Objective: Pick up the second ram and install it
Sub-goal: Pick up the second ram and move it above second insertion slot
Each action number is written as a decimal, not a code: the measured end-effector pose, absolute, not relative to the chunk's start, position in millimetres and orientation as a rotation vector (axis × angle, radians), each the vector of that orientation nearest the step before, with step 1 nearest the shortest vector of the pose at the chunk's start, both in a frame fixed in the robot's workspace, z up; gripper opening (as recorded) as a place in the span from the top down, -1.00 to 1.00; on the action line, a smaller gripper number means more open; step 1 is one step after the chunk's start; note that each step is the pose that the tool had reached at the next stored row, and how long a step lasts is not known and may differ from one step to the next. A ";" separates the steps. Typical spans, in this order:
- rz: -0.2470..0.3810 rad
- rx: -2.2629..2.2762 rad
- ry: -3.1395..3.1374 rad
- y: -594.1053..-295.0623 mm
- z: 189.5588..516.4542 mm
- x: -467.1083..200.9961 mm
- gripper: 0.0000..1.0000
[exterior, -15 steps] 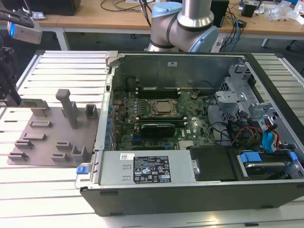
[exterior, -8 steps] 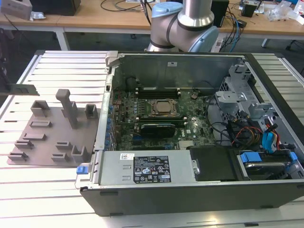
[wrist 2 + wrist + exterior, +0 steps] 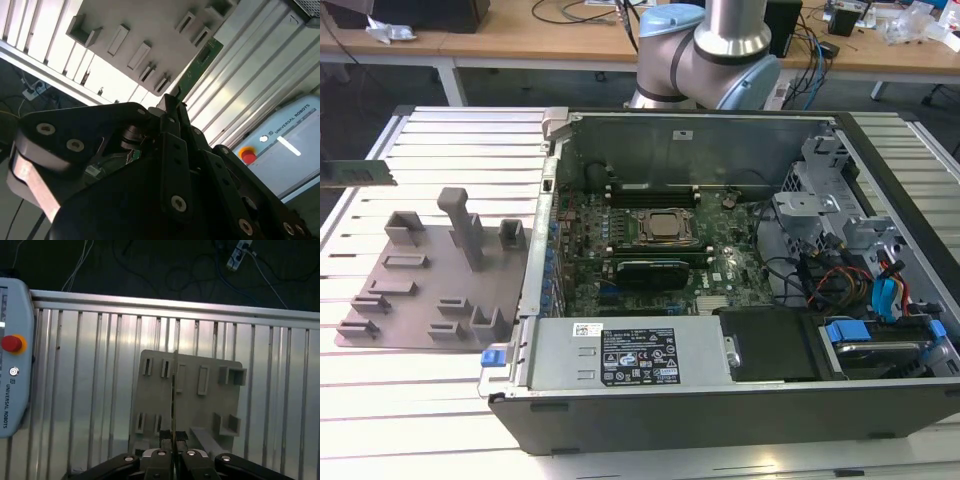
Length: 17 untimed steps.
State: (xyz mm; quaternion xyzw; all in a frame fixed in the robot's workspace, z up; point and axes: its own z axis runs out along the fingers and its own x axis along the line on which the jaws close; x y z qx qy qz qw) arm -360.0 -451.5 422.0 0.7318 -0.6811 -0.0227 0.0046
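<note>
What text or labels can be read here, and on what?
Teach pendant: brand lettering in both wrist views, not quoted.
Black label on the computer case: white print, too small to read.
White sticker beside it: too small.
The second ram, clamped in the gripper: no readable print.

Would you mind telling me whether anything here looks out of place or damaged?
Nothing looks damaged or spilled. The second ram is merely outside the computer case, clamped in the gripper near the fixture plate.
</note>
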 end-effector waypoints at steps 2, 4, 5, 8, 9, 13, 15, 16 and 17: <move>-0.071 2.296 -2.130 -451.5 422.0 -360.0 0.72; -0.071 2.296 -2.130 -451.4 422.0 -346.2 0.72; -0.071 2.296 -2.130 -451.4 422.0 -338.6 0.72; -0.071 2.296 -2.130 -451.4 422.0 -316.9 0.72; -0.071 2.296 -2.130 -451.4 421.9 -310.8 0.72; -0.071 2.296 -2.130 -451.4 421.9 -289.3 0.72; -0.071 2.296 -2.130 -451.5 422.0 -279.4 0.72; -0.071 2.296 -2.130 -451.5 421.9 -273.7 0.72; -0.071 2.296 -2.130 -451.4 421.9 -269.8 0.72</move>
